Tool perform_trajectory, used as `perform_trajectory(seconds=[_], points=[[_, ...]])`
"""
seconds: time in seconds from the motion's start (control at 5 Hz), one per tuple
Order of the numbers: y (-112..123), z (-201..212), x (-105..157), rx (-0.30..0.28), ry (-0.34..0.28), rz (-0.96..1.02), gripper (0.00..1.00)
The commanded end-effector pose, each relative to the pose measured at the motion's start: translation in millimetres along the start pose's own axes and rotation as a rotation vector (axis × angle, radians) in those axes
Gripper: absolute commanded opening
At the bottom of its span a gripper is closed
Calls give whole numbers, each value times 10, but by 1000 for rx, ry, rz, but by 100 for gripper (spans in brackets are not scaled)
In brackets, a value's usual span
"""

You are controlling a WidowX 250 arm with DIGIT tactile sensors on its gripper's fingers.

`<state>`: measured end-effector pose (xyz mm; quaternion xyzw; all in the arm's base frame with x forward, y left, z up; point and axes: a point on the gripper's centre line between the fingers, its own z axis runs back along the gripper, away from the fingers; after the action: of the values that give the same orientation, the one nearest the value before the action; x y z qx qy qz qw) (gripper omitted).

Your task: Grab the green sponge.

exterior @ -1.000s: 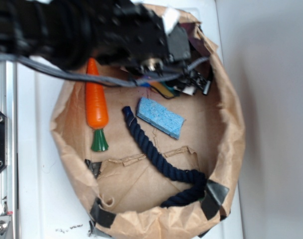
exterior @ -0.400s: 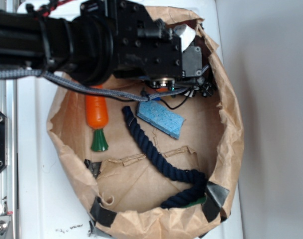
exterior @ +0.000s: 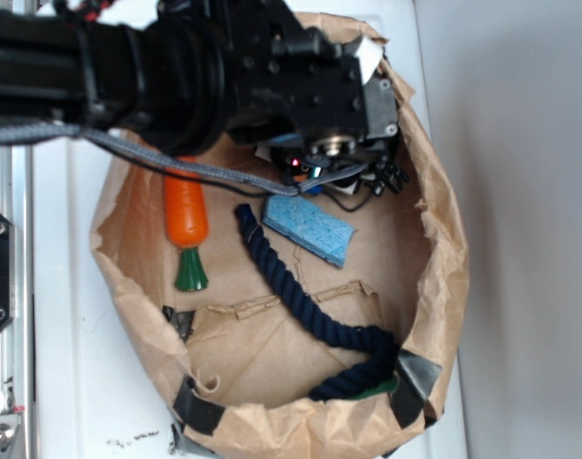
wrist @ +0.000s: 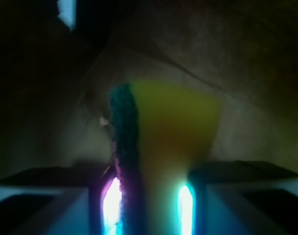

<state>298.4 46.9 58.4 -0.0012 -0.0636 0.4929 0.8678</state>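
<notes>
At the paper basket's (exterior: 443,249) far edge, the gripper (wrist: 149,196) sat clamped on the green sponge (wrist: 163,137), leaving only the lift.

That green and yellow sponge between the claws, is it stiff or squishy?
Probably squishy: the green sponge narrows where the gripper pinches it, suggesting foam that compresses. Likely light and unlikely to slip, given the rough dark scouring layer along one side.
</notes>
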Motion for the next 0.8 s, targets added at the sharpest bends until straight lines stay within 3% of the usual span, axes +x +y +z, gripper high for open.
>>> perform_trajectory(seconds=[0.0, 0.6], points=[[56, 734, 68, -100, 60, -224, 0], [66, 991, -452, -41, 57, -570, 0]])
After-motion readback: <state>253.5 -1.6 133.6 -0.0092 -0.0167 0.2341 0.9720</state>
